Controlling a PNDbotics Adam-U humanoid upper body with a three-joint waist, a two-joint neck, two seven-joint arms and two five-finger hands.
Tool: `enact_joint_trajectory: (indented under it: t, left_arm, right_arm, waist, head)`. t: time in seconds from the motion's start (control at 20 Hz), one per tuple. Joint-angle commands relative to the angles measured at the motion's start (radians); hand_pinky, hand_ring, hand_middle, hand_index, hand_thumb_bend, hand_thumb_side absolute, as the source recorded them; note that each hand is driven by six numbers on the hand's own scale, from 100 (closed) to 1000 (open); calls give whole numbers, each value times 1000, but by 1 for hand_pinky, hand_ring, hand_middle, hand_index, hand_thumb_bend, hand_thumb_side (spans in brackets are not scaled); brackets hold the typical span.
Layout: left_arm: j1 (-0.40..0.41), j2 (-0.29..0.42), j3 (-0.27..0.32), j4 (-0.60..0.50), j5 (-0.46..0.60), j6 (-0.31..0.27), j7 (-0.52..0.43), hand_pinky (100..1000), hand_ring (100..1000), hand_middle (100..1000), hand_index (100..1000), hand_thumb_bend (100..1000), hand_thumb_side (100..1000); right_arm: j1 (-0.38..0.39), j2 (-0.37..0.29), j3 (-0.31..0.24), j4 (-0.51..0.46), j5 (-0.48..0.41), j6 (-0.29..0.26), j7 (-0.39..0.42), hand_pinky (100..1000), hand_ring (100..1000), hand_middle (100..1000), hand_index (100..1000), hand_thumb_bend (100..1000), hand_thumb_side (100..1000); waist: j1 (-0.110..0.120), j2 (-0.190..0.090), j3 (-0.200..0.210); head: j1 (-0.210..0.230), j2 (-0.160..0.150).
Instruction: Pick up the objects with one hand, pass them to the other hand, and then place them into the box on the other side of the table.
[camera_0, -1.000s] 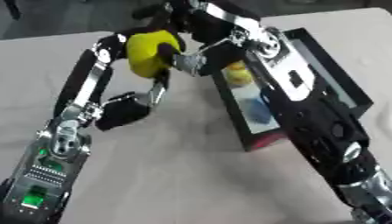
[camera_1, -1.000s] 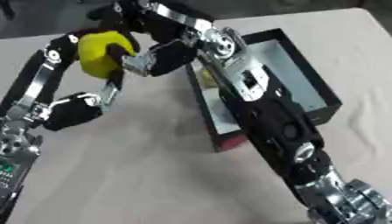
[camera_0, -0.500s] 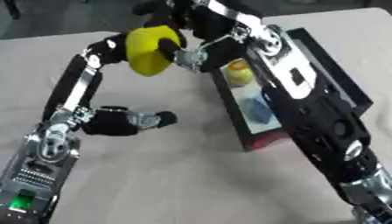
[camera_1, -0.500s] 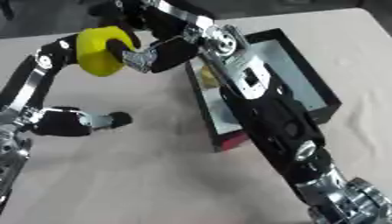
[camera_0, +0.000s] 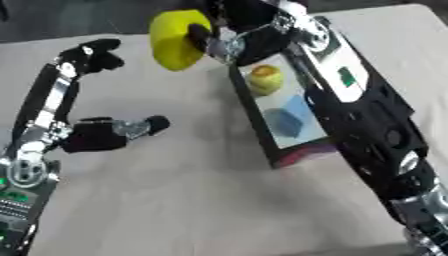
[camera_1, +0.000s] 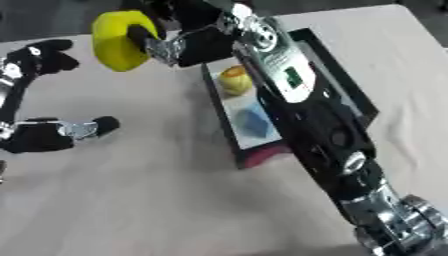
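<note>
Right hand (camera_0: 223, 37) has its fingers curled round the yellow object (camera_0: 175, 39), a rounded, thick-walled thing, and holds it in the air over the far part of the table (camera_0: 175, 190), just left of the box's far-left corner. Judging by the task, that hand is the receiver: it has the piece on the box's side of the table, so what remains is to carry it a short way rightward over the rim and let go.

Left hand (camera_0: 109, 134) is raised over the left part of the table, well apart from the yellow object and holding nothing; its fingers look loosely extended, which fits a hand that has no more part in this object.

Black box (camera_0: 262, 127) lies near the table's right side with its long axis running toward the far edge. Inside, a small yellowish rounded thing (camera_0: 266, 78) sits at the far end and a blue block (camera_0: 286, 121) nearer the middle. The right forearm crosses above the box's middle, hiding part of it.
</note>
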Motion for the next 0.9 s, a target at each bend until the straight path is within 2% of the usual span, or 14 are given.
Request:
enact_joint_trajectory:
  t: [0.05,0.45,0.9]
  left_arm:
    - [-3,45,30,-16,28,15,29,863,753,655,846,771,312]
    - [13,73,58,-17,53,41,71,864,755,658,845,768,314]
    - [23,99,77,-20,50,47,93,864,757,662,846,774,308]
  right_arm:
    - [-8,-44,-32,-26,-8,12,-20,907,958,262,517,100,100]
    - [44,-114,-76,-21,18,0,-70,908,962,266,531,100,100]
    - [122,-197,-124,9,88,-55,-120,905,980,270,551,100,100]
  waist:
    - [-8,-110,-4]
    - [1,-114,-24]
    - [13,-115,-38]
  head:
    - [-25,7]
    - [-61,8]
    - [-58,1]
